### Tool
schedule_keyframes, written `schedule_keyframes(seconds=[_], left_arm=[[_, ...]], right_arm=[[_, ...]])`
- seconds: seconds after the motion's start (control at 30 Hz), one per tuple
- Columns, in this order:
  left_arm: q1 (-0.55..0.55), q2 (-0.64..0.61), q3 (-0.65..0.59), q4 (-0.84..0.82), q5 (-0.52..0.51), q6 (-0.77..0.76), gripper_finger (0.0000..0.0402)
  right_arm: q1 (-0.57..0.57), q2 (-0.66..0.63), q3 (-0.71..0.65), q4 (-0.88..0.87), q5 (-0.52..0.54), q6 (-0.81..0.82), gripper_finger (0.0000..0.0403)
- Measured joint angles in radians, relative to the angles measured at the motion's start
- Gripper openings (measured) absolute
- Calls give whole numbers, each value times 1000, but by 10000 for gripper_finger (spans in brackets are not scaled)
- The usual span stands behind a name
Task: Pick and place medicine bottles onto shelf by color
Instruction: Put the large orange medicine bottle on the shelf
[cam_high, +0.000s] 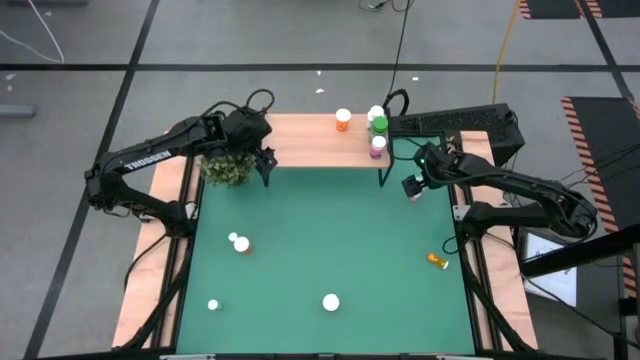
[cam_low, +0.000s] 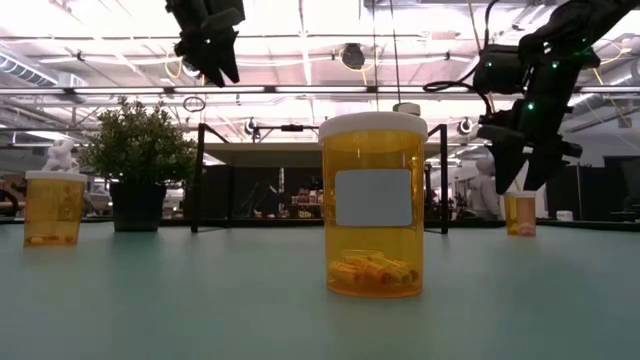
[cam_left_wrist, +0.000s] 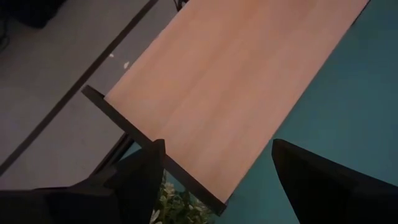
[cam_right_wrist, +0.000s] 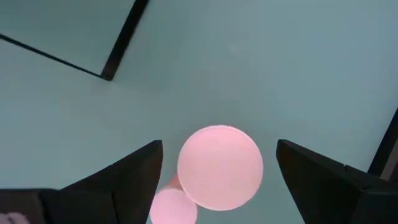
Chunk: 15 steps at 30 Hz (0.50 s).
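Observation:
The shelf (cam_high: 310, 141), a light-wood board on black legs, stands at the mat's far edge. Toward its right end stand an orange bottle (cam_high: 343, 121), a green-capped bottle (cam_high: 379, 126) and a pink one (cam_high: 378, 147). My left gripper (cam_left_wrist: 217, 145) hangs open above the shelf's left end, with nothing between its fingers. My right gripper (cam_right_wrist: 219, 146) is open above a small pale-capped bottle (cam_right_wrist: 219, 167) that stands upright on the mat near the shelf's right leg; the fingers stand either side of it, higher up, apart from it (cam_low: 519, 213).
A bushy potted plant (cam_high: 225, 168) sits by the shelf's left end, under my left arm. More bottles are spread over the green mat: (cam_high: 240, 243), (cam_high: 213, 305), (cam_high: 331, 302), and an orange one lying on its side (cam_high: 437, 260). One orange bottle (cam_low: 373, 205) stands close to the low camera.

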Motion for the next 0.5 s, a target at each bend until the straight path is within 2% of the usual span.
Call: schedule_keyframes(seconds=[0.5], left_arm=[[33, 0, 0, 0, 0, 6, 296]], right_arm=[[-1, 0, -10, 10, -26, -68, 213]])
